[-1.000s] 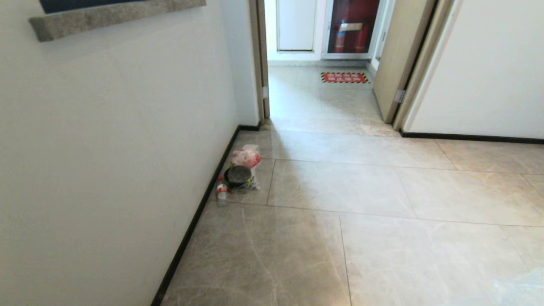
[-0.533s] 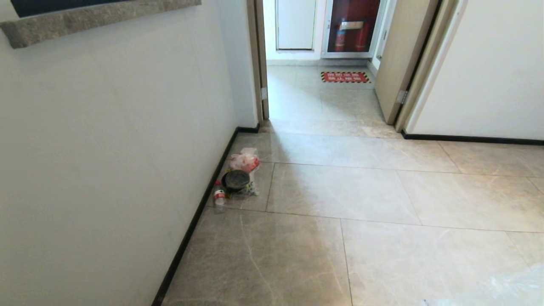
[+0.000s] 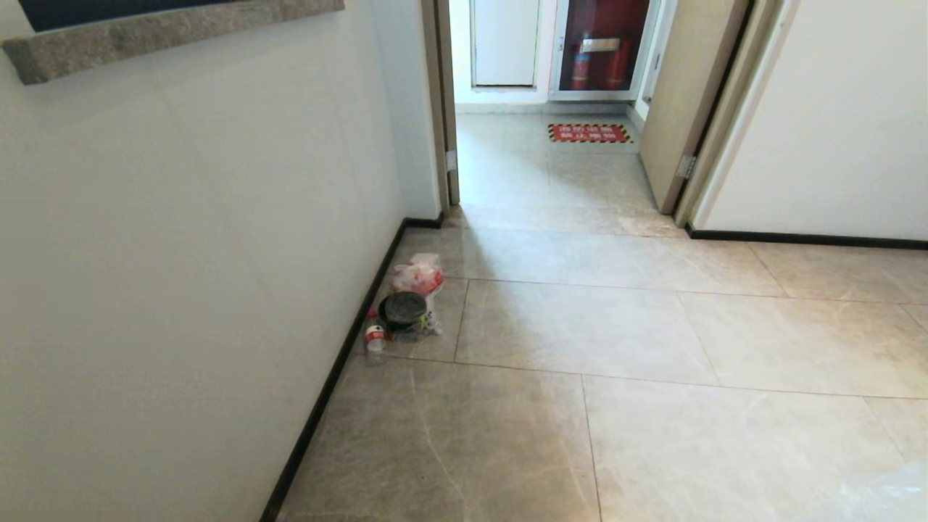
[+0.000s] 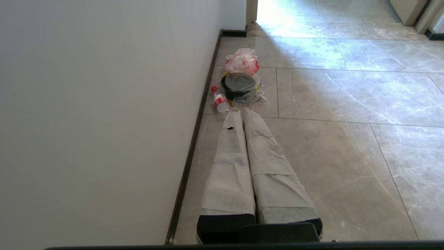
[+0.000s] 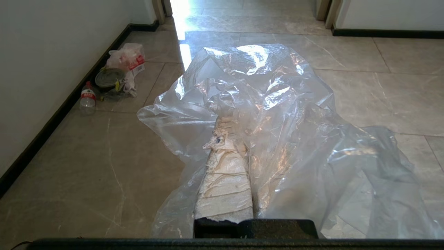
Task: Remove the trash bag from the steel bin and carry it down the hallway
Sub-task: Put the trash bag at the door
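So closest to you, your right gripper is clamped tight on the trash bag, and the clear crinkly plastic drapes all over its fingers and billows out in front; in the head view only a corner of it peeks in at the bottom right. Your left gripper has its padded fingers pressed together with nothing in them, pointing along the wall. Further up the hallway, right against the black skirting, there's a little pile: a water bottle, a round dark container and a pink-red plastic bag. Beyond that, an open doorway with a red floor sign.
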